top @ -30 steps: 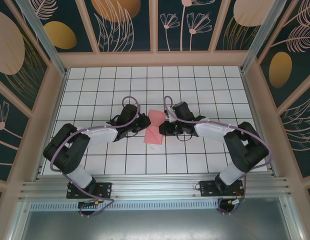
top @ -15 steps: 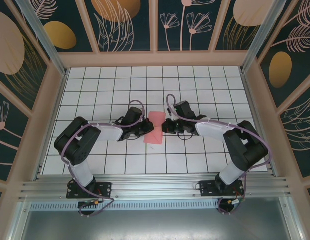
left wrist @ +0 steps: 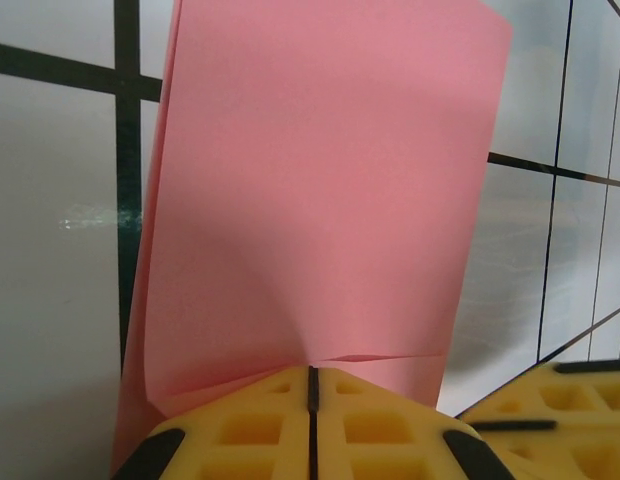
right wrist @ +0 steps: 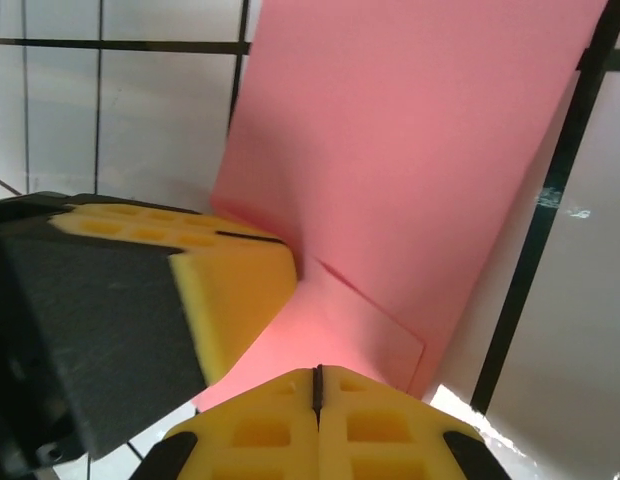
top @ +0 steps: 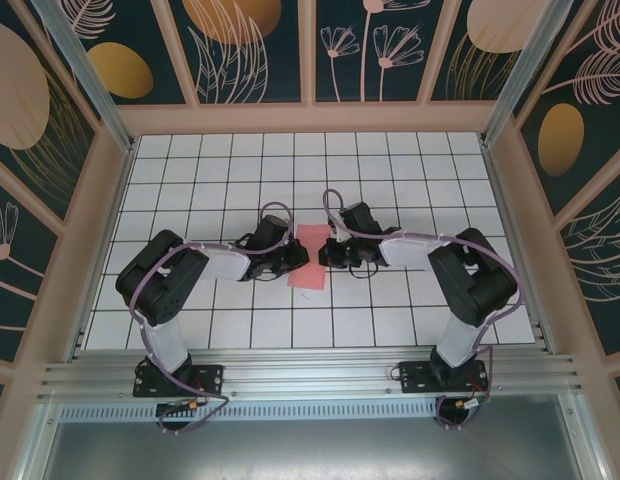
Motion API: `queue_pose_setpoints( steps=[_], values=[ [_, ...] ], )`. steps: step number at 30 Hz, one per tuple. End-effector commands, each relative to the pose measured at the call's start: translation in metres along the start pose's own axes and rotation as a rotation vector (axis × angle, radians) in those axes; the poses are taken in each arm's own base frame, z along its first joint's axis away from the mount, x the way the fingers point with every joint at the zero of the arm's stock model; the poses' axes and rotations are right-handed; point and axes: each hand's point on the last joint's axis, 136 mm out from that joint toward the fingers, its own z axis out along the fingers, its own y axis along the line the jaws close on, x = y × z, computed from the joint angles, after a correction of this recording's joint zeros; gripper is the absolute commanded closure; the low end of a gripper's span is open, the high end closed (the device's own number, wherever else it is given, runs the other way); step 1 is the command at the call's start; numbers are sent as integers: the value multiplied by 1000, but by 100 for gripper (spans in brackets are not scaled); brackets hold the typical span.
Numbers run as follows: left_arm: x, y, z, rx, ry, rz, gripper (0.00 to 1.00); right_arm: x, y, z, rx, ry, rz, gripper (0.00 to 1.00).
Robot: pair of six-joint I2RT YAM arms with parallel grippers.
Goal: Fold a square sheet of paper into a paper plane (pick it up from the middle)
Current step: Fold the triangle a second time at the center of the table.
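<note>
The square sheet of paper (top: 310, 256) is salmon pink and folded over on itself into a narrow, layered strip at the middle of the gridded floor. My left gripper (top: 293, 257) sits at its left edge and my right gripper (top: 328, 251) at its right edge, facing each other. In the left wrist view the left gripper (left wrist: 312, 369) is shut, and the paper (left wrist: 320, 180) puckers into its tips. In the right wrist view the right gripper (right wrist: 317, 369) is shut with the paper (right wrist: 410, 150) running in under its tips. The left gripper's yellow finger (right wrist: 235, 285) presses the paper's edge beside it.
The white gridded floor (top: 390, 180) spreads around the paper. Wooden frame posts and patterned walls (top: 310, 60) close off the back and sides. A metal rail (top: 310, 375) runs along the near edge by the arm bases.
The paper went from two splayed flaps to one narrow folded strip. Both grippers drew in toward it, the arms' elbows swinging inward. The right gripper closed fully.
</note>
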Motion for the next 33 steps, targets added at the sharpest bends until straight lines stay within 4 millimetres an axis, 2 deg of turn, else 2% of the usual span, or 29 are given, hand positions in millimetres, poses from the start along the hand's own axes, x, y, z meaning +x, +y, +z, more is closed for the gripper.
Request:
queue_pose_setpoints(
  steps=[1, 7, 12, 16, 25, 29, 33],
  values=[
    [7, 10, 5, -46, 25, 19, 91, -2, -9, 7, 14, 12, 32, 96],
    [9, 15, 5, -63, 27, 20, 91, 6, -24, 9, 59, 37, 52, 96],
    [8, 15, 5, -67, 27, 24, 91, 1, 11, -9, -28, 7, -3, 96],
    [8, 16, 5, -71, 26, 23, 92, 15, 36, -11, -105, 53, -41, 97],
    [8, 17, 5, -78, 28, 24, 92, 39, 21, 15, -100, 162, 0, 99],
    [9, 20, 6, -89, 29, 24, 93, 50, -1, 23, -46, 202, 36, 99],
    [9, 26, 7, -115, 25, 22, 94, 60, -14, 22, -1, 224, 54, 99]
  ],
)
